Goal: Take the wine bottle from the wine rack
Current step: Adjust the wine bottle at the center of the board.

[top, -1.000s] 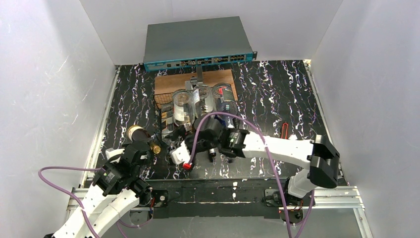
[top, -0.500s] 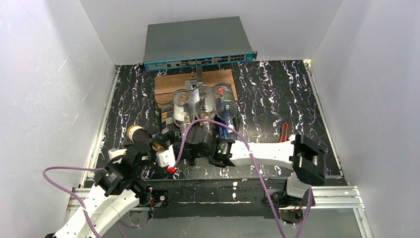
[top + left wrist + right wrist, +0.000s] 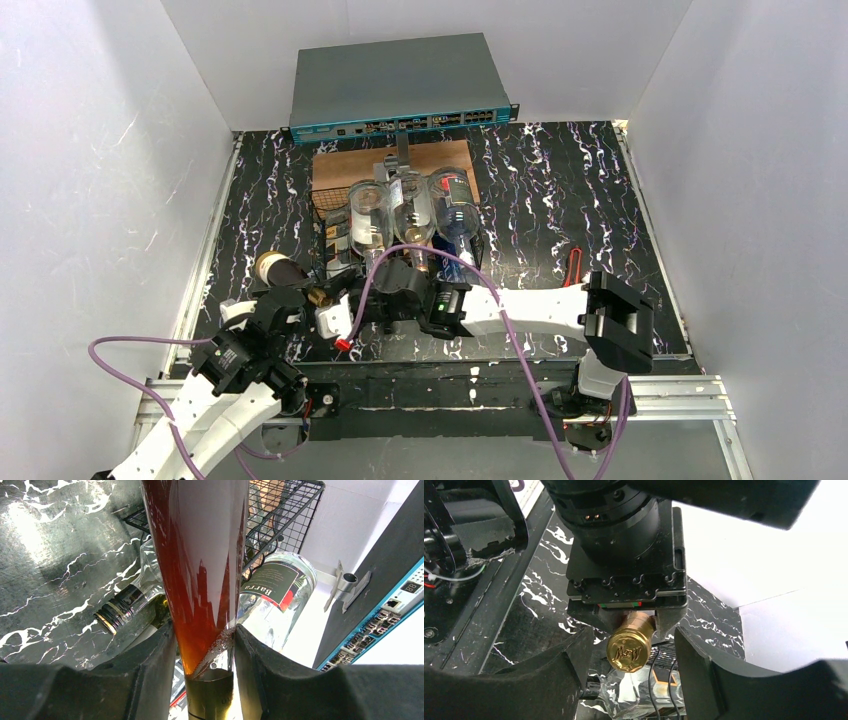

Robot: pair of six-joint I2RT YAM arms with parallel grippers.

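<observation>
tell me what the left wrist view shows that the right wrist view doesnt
Only the left wrist view: the wine bottle, amber, rising from the left pincer, which is shut on its neck, with the wine rack and a clear labelled bottle behind. Only the right wrist view: the gold cap, end on, between the fingers of the open right pincer, with a gap on each side. Both: that same bottle and the black marbled table.
</observation>
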